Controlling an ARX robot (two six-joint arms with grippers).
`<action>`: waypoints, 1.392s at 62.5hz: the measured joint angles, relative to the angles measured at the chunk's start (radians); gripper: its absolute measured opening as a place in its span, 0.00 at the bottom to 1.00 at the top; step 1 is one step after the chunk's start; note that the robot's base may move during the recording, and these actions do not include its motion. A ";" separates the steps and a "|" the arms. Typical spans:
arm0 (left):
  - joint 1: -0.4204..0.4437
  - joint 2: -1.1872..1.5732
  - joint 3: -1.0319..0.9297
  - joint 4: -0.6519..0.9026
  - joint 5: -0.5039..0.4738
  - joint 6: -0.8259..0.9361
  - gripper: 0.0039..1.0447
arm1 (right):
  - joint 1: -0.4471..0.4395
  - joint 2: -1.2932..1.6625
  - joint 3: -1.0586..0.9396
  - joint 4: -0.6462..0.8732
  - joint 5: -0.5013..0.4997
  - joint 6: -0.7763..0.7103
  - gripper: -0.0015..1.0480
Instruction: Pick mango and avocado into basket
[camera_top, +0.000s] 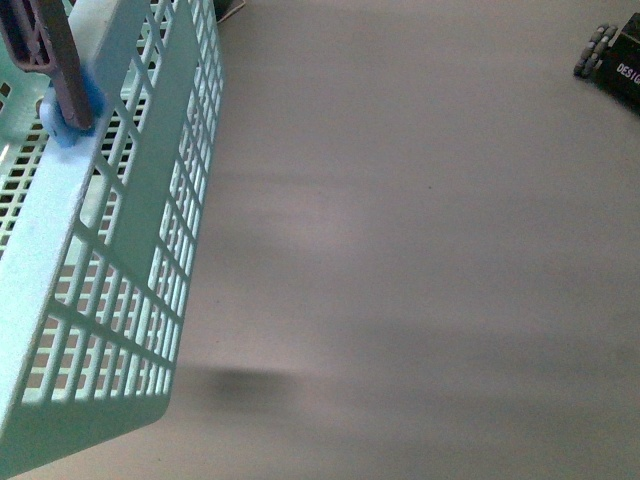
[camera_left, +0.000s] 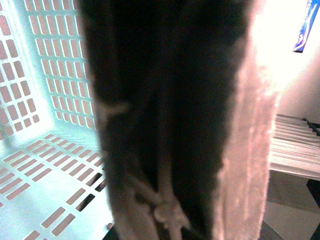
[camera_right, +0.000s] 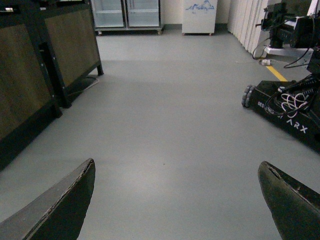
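Observation:
The pale turquoise basket (camera_top: 110, 250) hangs tilted at the left of the front view, above the grey floor, its brown handle (camera_top: 50, 45) at the top left. In the left wrist view the brown ribbed handle (camera_left: 165, 115) with a white tie fills the middle, and the basket's slotted bottom (camera_left: 45, 170) lies behind it with nothing showing on it. My left gripper is shut on the handle; its fingers are hidden. My right gripper (camera_right: 177, 200) is open over bare floor, with nothing between its fingers (camera_right: 65, 205). The mango and the avocado are out of view.
Another wheeled robot base marked ARX (camera_right: 285, 112) stands on the floor at the right; its corner shows at the front view's top right (camera_top: 610, 60). Dark wood-panelled counters (camera_right: 35, 75) line the left. Glass-door fridges (camera_right: 127, 15) stand at the far wall.

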 joint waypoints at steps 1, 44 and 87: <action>0.000 0.000 0.000 0.000 0.000 0.000 0.14 | 0.000 0.000 0.000 0.000 0.000 0.000 0.92; 0.000 0.000 0.000 0.000 0.000 0.000 0.14 | 0.000 0.000 0.000 0.000 0.000 0.000 0.92; 0.000 0.000 0.000 0.000 0.000 0.000 0.14 | 0.000 0.000 0.000 0.000 0.000 0.000 0.92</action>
